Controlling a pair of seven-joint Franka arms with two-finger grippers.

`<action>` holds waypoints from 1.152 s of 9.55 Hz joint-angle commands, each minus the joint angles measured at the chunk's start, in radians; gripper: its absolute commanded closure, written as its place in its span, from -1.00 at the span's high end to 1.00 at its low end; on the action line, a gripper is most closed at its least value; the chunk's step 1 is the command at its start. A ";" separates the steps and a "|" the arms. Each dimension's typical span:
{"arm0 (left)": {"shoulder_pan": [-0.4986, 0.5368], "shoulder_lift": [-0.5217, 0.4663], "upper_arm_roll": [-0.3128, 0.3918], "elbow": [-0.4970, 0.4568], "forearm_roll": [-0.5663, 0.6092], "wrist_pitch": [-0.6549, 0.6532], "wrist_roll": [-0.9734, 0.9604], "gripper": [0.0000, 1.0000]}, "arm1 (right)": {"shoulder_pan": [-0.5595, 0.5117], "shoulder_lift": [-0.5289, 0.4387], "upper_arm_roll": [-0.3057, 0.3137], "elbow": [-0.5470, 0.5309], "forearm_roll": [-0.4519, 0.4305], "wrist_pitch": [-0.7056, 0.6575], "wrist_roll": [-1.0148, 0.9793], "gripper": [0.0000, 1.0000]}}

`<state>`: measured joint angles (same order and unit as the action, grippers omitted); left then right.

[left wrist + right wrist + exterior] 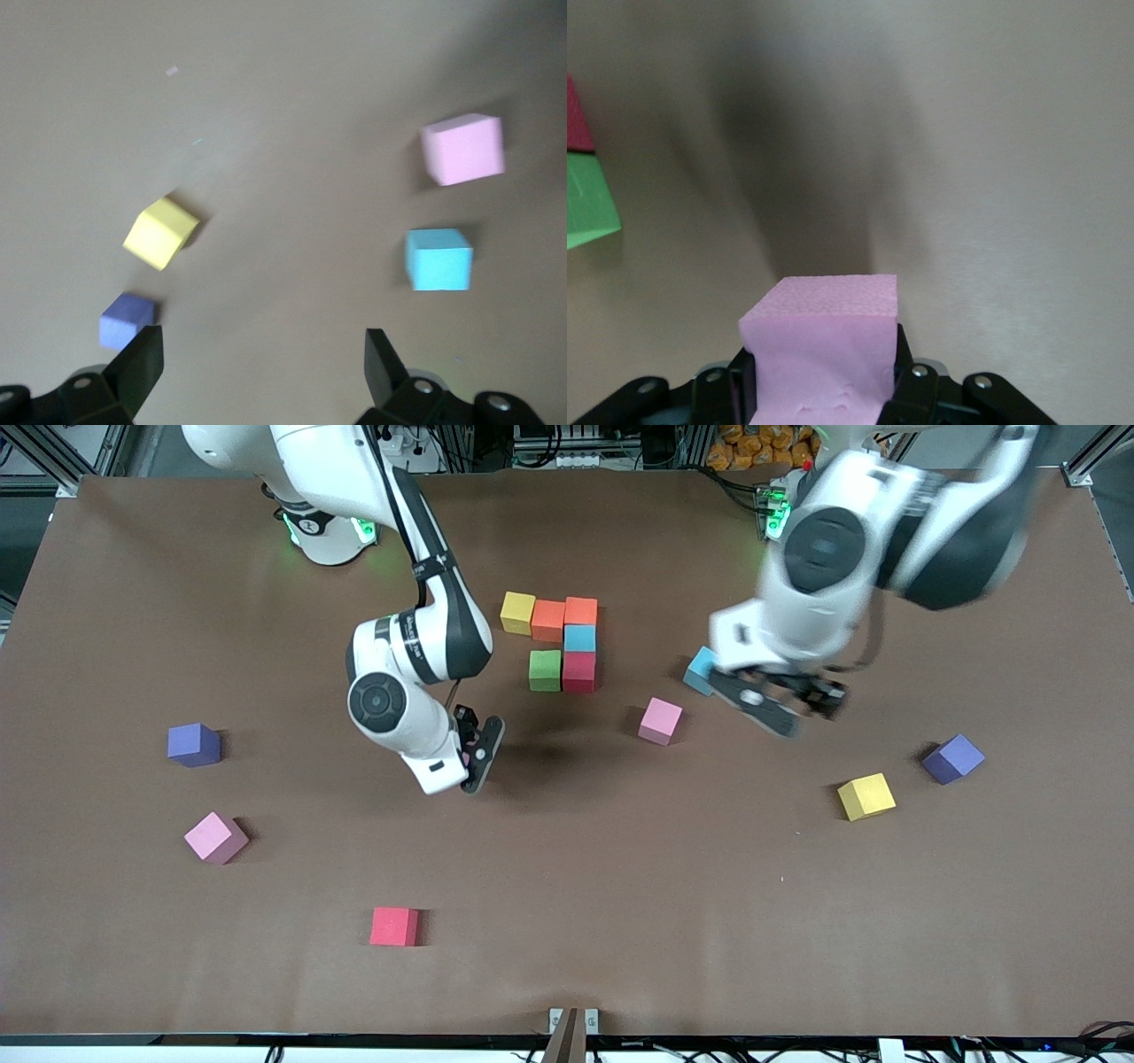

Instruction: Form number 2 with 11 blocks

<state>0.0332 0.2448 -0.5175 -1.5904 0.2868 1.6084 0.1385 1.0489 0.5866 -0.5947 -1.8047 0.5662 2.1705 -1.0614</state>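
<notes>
Six blocks stand edge to edge mid-table: yellow (517, 612), orange (548, 620), orange (581, 611), light blue (580, 638), red (579, 671) and green (545, 670). My right gripper (478, 748) is shut on a pink block (824, 350) and holds it above bare table close to the green block (589, 199). My left gripper (780, 704) is open and empty, in the air beside a loose light blue block (702, 670), which also shows in the left wrist view (438, 258). Loose blocks: pink (661, 720), yellow (866, 796), pink (215, 837), red (394, 926).
Two purple cubes lie apart, one toward the left arm's end (953, 758) and one toward the right arm's end (194, 745). The brown table mat (620, 921) runs to the front edge.
</notes>
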 commanded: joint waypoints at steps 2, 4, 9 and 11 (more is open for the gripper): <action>0.008 -0.004 0.126 -0.011 -0.032 0.018 0.038 1.00 | 0.109 -0.126 -0.011 -0.218 -0.011 0.155 -0.090 -0.38; 0.011 0.057 0.128 -0.025 -0.031 0.079 0.023 1.00 | 0.172 -0.152 -0.013 -0.272 -0.011 0.218 -0.146 -0.38; -0.009 0.114 0.084 -0.160 -0.032 0.219 -0.107 1.00 | 0.240 -0.202 -0.010 -0.410 -0.008 0.322 -0.137 -0.43; -0.016 0.113 0.041 -0.203 -0.034 0.248 -0.233 1.00 | 0.284 -0.211 -0.011 -0.433 -0.003 0.325 -0.094 -0.43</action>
<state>0.0218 0.3938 -0.4559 -1.7383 0.2710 1.8221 -0.0207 1.2816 0.4314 -0.5965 -2.1798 0.5666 2.4743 -1.1861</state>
